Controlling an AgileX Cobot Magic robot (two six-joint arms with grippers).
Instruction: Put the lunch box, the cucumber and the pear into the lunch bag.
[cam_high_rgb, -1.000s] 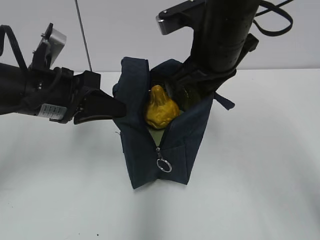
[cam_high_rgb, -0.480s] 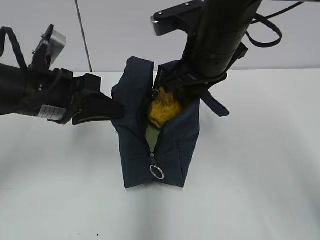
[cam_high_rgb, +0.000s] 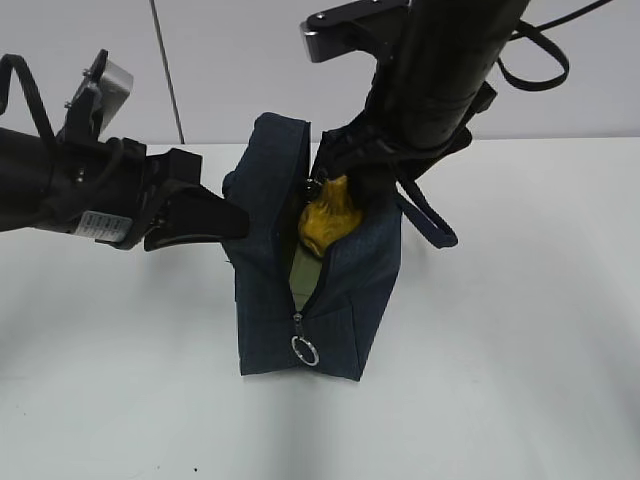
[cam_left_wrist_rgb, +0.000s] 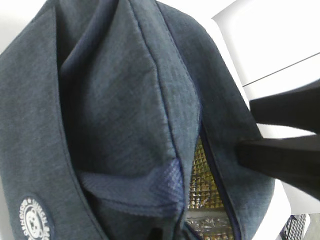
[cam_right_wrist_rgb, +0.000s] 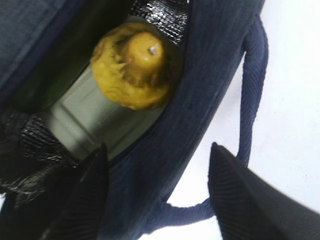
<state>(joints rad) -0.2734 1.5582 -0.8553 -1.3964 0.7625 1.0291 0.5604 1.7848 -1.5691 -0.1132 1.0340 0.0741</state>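
Observation:
The dark navy lunch bag (cam_high_rgb: 330, 300) stands open in the middle of the table. The yellow pear (cam_high_rgb: 328, 215) sits in its opening, resting on the sage-green lid of the lunch box (cam_right_wrist_rgb: 92, 120), as the right wrist view shows (cam_right_wrist_rgb: 132, 65). The cucumber is not clearly visible. My right gripper (cam_right_wrist_rgb: 165, 195) is open and empty. It straddles the bag's right wall, with one finger (cam_right_wrist_rgb: 92, 195) inside and the other outside. My left gripper (cam_high_rgb: 238, 215) is closed on the bag's left wall (cam_left_wrist_rgb: 125, 100); its fingers are hidden in the left wrist view.
The bag's padded loop handle (cam_high_rgb: 432, 218) hangs over its right side, near my right gripper's outer finger (cam_right_wrist_rgb: 240, 200). The metal ring pull (cam_high_rgb: 305, 350) hangs at the bag's front end. The white table (cam_high_rgb: 520, 350) surrounds the bag.
My right arm has shifted left, and the bag has swung left and stands straighter. The pear sits at about the same height in the opening. My left gripper has stayed in place.

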